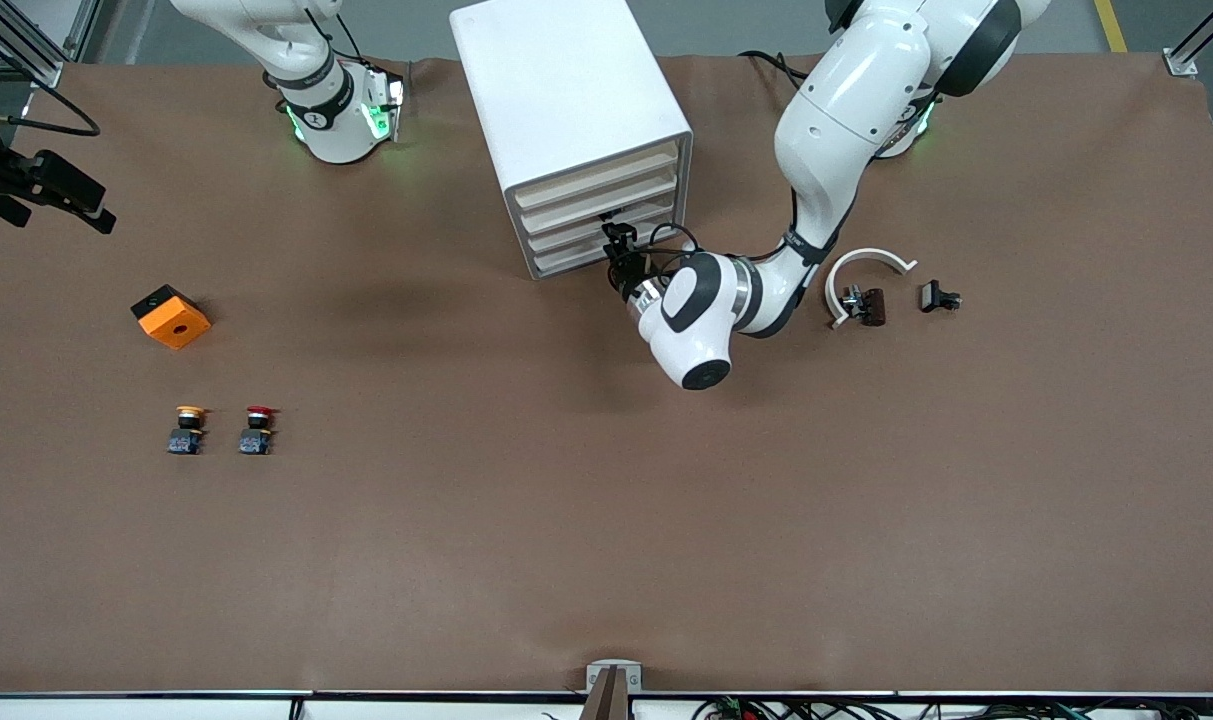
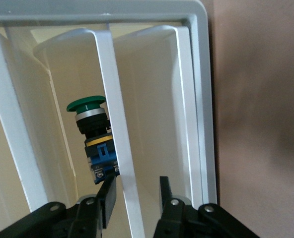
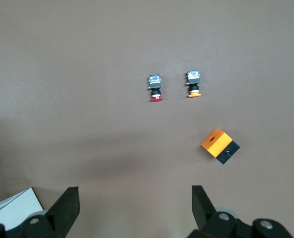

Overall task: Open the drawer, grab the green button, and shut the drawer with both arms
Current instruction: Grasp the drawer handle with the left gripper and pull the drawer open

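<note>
Right up against the front of the cabinet (image 1: pixel 566 90), the left gripper (image 2: pixel 136 193) has its two fingers either side of the thin front lip of one of the lower drawers; I can't tell exactly which from the overhead shot. The jaws look only partway closed. One finger seems to be on the lip and the other shows a sliver of gap, so I wouldn't call it a real grip yet. The drawer (image 2: pixel 114 99) looks shut, and the green button (image 2: pixel 95 134) is lying on its side inside, just past that lip and very close to the finger nearest it. That's my main worry. If the fingers sit too shallow on the lip, a pull could let them slide off and the drawer won't budge. If they go in deeper, that finger could jab the button's blue base and shove it around or jam it. The cabinet also isn't visibly fixed to the table (image 1: pixel 606 500), so my guess is a sticky drawer could drag the whole box along, and a crooked pull could bind the drawer in its slot. A hard yank might also send the button rolling inside the drawer. The right gripper (image 3: pixel 134 191) is waiting with its fingers spread wide and nothing in them, hanging over the table toward the right arm's end above the red button (image 3: pixel 156 89), the yellow button (image 3: pixel 193 84) and an orange block (image 3: pixel 220 146), so it isn't bracing anything right now.
</note>
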`<state>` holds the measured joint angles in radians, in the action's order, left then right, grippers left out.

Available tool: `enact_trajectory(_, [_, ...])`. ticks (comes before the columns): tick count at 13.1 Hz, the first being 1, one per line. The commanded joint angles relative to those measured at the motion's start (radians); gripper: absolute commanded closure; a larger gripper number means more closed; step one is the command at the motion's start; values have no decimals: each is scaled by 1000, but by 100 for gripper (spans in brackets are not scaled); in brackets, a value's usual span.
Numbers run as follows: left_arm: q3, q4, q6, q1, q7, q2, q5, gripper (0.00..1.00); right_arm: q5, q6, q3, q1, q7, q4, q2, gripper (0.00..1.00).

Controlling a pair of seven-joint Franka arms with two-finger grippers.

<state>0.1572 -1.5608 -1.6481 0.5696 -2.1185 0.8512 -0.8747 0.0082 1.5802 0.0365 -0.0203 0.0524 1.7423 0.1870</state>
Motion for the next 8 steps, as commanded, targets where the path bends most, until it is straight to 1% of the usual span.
enact_trajectory(1, [4, 8, 10, 21, -3, 17, -27, 58, -14, 3, -6, -4, -13, 5, 17, 0])
enact_trajectory(2, [4, 8, 10, 24, -3, 19, -27, 63, -13, 1, -6, -4, -13, 5, 17, 0])
enact_trajectory(4, [4, 8, 10, 26, -3, 20, -29, 65, -13, -2, -6, -4, -13, 3, 16, 0])
enact_trajectory(6, [2, 11, 7, 55, 3, 22, -26, 84, -13, -3, -6, -4, -13, -3, 14, 0])
enact_trajectory(7, [1, 13, 5, 65, 3, 25, -21, 100, -13, -3, -7, -4, -11, -15, 12, 0])
enact_trajectory(8, [1, 13, 5, 62, 3, 31, -20, 100, -13, -5, -7, -4, -11, -29, 8, 0])
